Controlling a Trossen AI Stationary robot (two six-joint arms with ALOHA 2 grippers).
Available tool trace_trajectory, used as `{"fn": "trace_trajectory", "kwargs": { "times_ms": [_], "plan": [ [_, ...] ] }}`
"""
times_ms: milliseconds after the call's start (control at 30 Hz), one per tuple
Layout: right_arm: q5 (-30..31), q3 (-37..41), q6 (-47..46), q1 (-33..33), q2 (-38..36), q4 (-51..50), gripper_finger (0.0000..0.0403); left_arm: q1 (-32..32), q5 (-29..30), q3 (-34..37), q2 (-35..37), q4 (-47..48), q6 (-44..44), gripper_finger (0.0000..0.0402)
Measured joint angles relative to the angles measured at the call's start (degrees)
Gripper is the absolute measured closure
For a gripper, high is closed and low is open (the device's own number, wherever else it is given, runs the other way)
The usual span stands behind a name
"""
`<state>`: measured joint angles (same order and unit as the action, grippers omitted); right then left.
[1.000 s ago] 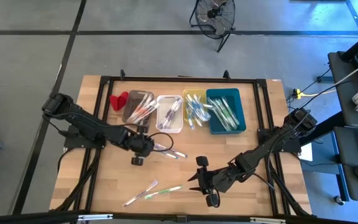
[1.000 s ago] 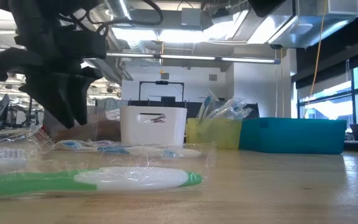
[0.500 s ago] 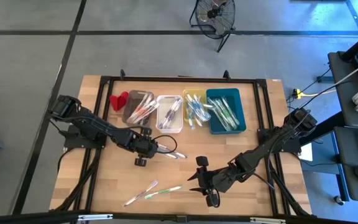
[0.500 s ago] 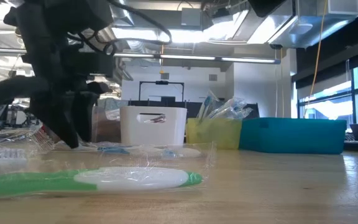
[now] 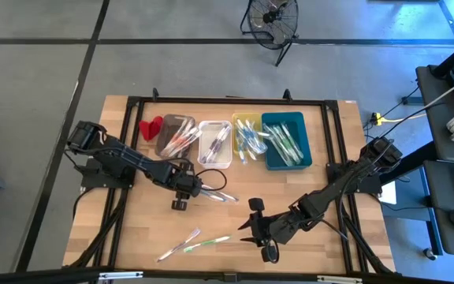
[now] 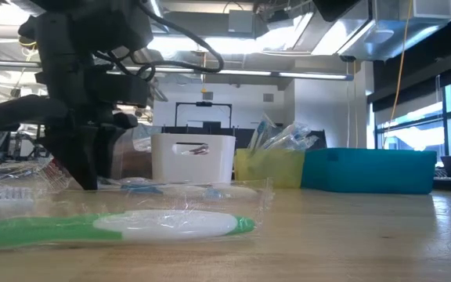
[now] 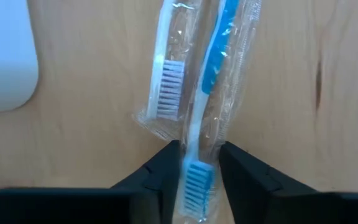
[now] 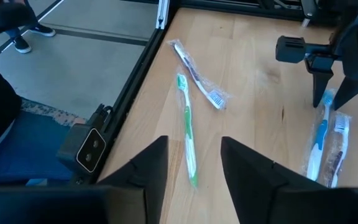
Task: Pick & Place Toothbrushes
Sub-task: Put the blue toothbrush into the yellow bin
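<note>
Two wrapped toothbrushes lie side by side on the wood near the table's middle: a blue one and a white one with pale bristles. My left gripper points down over them, closing on the blue one's head end. A green toothbrush and another white one lie flat near the front edge. My right gripper hovers open beside them, slanting down, with nothing between its fingers. My left gripper has the blue toothbrush's bristle end between its two fingers, which are closing in on the clear wrapper from either side. The fingers come from above, pointing down, and stand across the brush. The toothbrush lies flat on the table, with its handle running away from the fingers.
Grey, white, yellow and teal bins stand in a row at the back, each holding toothbrushes. A small red object lies left of the grey bin. Bare wood lies between the two arms.
My left gripper has come down and a little toward the table's right edge, onto the pair of toothbrushes near the middle. In the low view its fingers have drawn closer together, down at the tabletop. The toothbrushes have stayed in place.
</note>
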<state>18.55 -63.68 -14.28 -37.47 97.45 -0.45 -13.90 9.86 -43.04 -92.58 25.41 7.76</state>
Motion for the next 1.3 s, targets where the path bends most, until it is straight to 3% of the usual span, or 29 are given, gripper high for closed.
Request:
{"fn": "trace_trajectory", "kwargs": {
  "times_ms": [267, 600, 833, 1067, 1300],
  "plan": [
    [0.0, 0.0, 0.0, 0.0, 0.0, 0.0, 0.0269, 0.0, -2.6, 0.1, 0.1, 0.6, -0.4, 0.0385],
    [0.0, 0.0, 0.0, 0.0, 0.0, 0.0, 0.0283, -2.9, -2.8, 0.4, 5.3, 6.3, 5.0, 0.0396],
    [0.0, 0.0, -0.5, 0.0, 0.0, 0.4, 0.0291, -11.3, 7.7, -2.6, 14.8, 8.3, 13.4, 0.0397],
    [-0.2, 0.0, -4.6, 0.1, 0.0, 0.5, 0.0293, -21.6, 20.9, -3.0, 21.7, -6.0, 14.6, 0.0397],
    [0.4, 0.0, -2.1, 0.5, 0.0, 3.5, 0.0259, -29.4, 26.3, -3.0, 18.8, -22.7, 7.2, 0.0397]
  ]
}}
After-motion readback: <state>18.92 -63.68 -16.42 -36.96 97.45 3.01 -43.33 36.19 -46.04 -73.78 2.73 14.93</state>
